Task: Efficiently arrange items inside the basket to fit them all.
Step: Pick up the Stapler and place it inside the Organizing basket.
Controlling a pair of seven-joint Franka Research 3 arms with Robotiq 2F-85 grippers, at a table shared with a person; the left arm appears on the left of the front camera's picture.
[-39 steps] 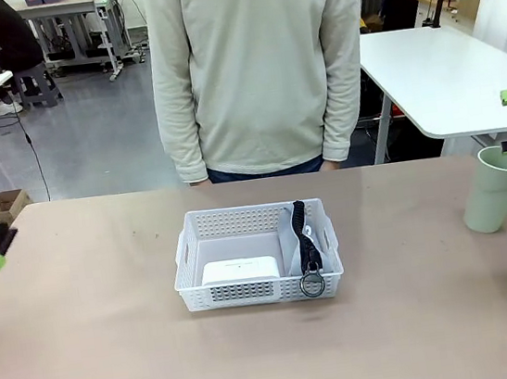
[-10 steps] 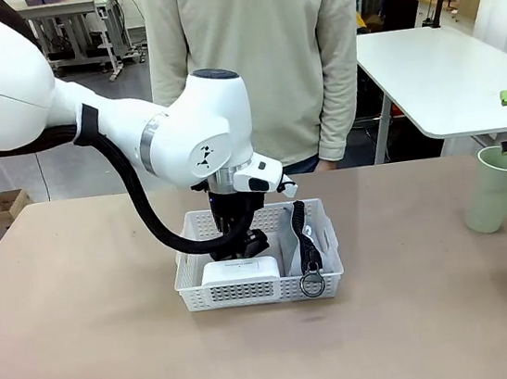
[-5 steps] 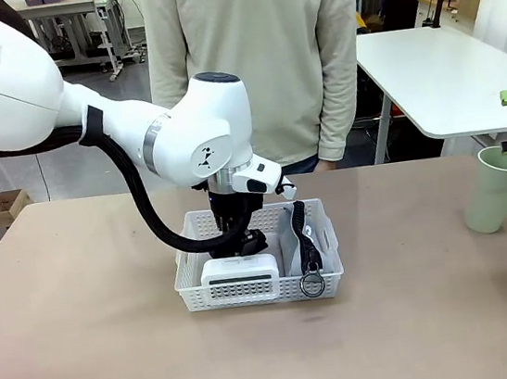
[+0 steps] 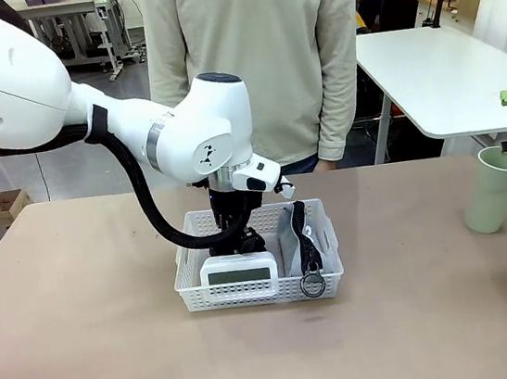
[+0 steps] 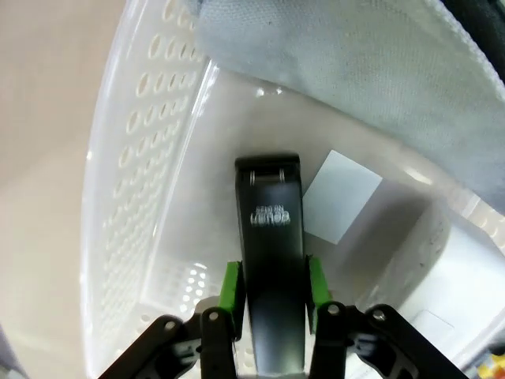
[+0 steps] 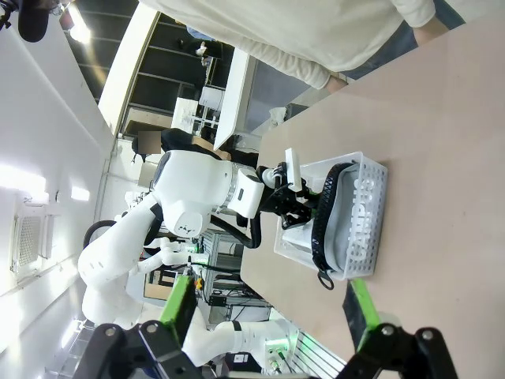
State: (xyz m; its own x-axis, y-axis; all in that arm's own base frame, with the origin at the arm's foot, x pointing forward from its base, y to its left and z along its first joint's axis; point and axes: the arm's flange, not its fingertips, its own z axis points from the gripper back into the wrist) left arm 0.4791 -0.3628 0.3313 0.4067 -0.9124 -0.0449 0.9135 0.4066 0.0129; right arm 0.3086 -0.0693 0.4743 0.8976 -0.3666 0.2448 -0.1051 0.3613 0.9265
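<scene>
Small white lattice plastic basket (image 4: 193, 296) at mid-tabletop (image 4: 96, 341). Inside: white rectangular box (image 4: 238, 269) front left; small black stapler (image 5: 271, 260) behind it; grey pouch with black strap (image 4: 290, 241) on edge along the right wall. Pale green cup (image 4: 494, 189) far right, well apart.

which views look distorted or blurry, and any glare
Left wrist view: the basket wall bows from the wide lens, small glints on its floor, the stapler sharp. Right wrist view: rolled sideways, ceiling lights flare. Front view: even light, sharp.

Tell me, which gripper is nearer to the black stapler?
Left. The left gripper is down in the basket, its pads flanking the stapler; the right gripper hangs open by the cup, far off.
</scene>
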